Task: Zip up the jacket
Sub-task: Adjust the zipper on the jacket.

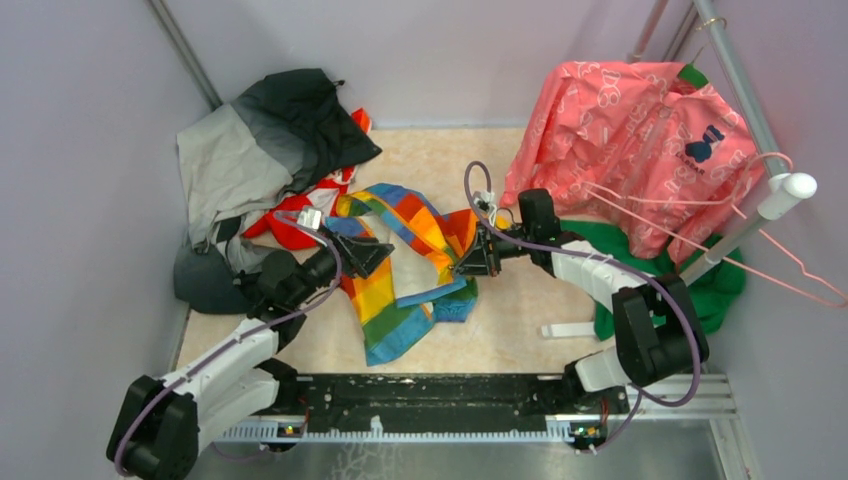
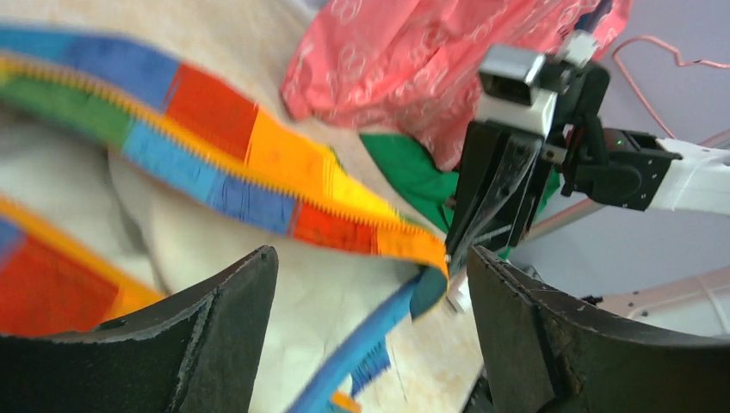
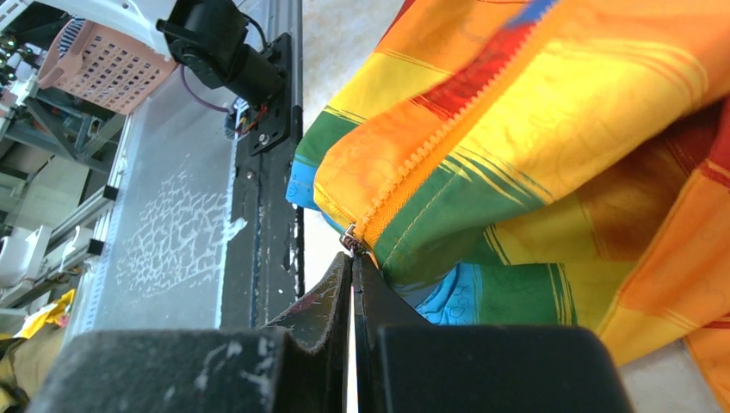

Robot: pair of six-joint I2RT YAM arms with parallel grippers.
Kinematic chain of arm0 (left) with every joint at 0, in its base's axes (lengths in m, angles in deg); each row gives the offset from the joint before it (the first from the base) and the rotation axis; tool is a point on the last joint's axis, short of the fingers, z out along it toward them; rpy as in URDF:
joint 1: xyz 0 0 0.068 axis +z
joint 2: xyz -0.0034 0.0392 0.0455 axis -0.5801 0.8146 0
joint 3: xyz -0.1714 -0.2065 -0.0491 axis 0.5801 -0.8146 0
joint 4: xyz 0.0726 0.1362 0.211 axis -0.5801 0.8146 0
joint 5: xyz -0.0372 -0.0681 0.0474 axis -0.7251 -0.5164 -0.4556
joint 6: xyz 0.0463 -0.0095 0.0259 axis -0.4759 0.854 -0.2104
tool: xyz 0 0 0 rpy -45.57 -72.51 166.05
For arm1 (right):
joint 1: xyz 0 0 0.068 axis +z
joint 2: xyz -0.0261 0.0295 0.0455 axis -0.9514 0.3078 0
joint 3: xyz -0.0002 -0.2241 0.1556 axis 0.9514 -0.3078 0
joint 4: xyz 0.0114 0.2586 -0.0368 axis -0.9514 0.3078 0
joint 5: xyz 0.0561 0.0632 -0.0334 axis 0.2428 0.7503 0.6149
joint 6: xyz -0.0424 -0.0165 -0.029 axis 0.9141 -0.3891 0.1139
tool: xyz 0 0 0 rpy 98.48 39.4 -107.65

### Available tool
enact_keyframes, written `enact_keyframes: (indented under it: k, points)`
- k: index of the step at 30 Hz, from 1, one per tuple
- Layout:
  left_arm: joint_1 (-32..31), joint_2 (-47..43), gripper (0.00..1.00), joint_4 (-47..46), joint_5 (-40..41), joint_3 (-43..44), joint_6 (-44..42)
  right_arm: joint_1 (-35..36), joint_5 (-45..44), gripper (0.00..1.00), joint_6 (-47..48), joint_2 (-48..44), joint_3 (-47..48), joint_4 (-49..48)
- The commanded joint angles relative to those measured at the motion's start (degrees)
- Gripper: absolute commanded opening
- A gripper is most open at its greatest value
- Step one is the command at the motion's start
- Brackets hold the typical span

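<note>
1. We are seeing the left gripper [image 1: 368, 255] hovering with its fingers wide apart and nothing between them. The left side of the jacket [image 1: 400, 270] is therefore lying loose. In our judgement, any pull from the other end is likely to drag the whole garment across the table [image 1: 500, 335] instead of tensioning the zipper [image 3: 430, 146].
2. In the middle, the jacket is lying open and crumpled, with its striped edges twisting over the pale lining. We are expecting trouble here: the two rows of teeth may not line up, and loose fabric may catch as they are brought together.
3. On the right, the right gripper [image 1: 470, 262] is pressing its fingers together on the jacket's corner, right at the small metal zipper piece [image 3: 349, 241]. The pinch is sitting at the very fingertips, so we are judging it likely to slip under a sideways tug.
4. The jacket is lying between the two grippers. The left gripper is hovering over its left part, and one zipper edge is running across just ahead of the open fingers, not between them.
5. The right gripper is touching the jacket's right end and clamping it, with the fabric bunching just beyond its tips.
</note>
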Motion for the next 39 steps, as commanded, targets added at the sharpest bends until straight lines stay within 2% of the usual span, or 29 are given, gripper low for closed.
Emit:
enact_keyframes:
  k: [1, 6, 10, 14, 20, 25, 32, 36, 39]
  points:
    - [-0.11, -4.7, 0.86, 5.39, 0.36, -3.82, 7.5, 0.21, 2.2, 0.0, 1.53, 0.09, 1.38, -1.75]
    - [-2.25, -3.35, 0.87, 3.76, 0.65, -6.33, 15.46, 0.4, 2.2, 0.0, 1.73, 0.85, 1.43, -1.66]
    - [-8.43, 3.03, 0.88, -5.15, 6.54, -8.61, 20.63, 0.95, 2.08, 0.0, 2.4, 1.16, 1.59, -1.03]
    - [-13.16, 11.68, 0.89, -12.88, 10.3, -6.63, 22.36, 1.11, 2.08, 0.0, 2.78, 1.14, 1.6, -0.75]
    - [-14.25, 24.42, 0.89, -24.39, 12.11, -2.34, 24.21, 1.28, 2.13, 0.0, 3.4, 1.14, 1.68, -0.25]
    - [-14.93, 32.42, 0.86, -29.79, 12.44, 1.2, 25.11, 1.5, 2.24, 0.0, 3.84, 1.25, 1.84, 0.23]
    - [-14.98, 43.52, 0.59, -40.13, 10.16, 5.16, 28.78, 1.98, 2.04, 0.0, 4.27, 1.26, 2.04, 0.71]
    - [-14.98, 48.28, 0.29, -44.17, 8.1, 8.1, 29.73, 2.12, 1.59, 0.0, 4.2, 1.5, 2.13, 0.71]
    - [-15.07, 50.79, 0.15, -47.05, 6.94, 9.59, 30.29, 2.12, 1.09, 0.0, 3.53, 1.67, 2.22, 0.71]
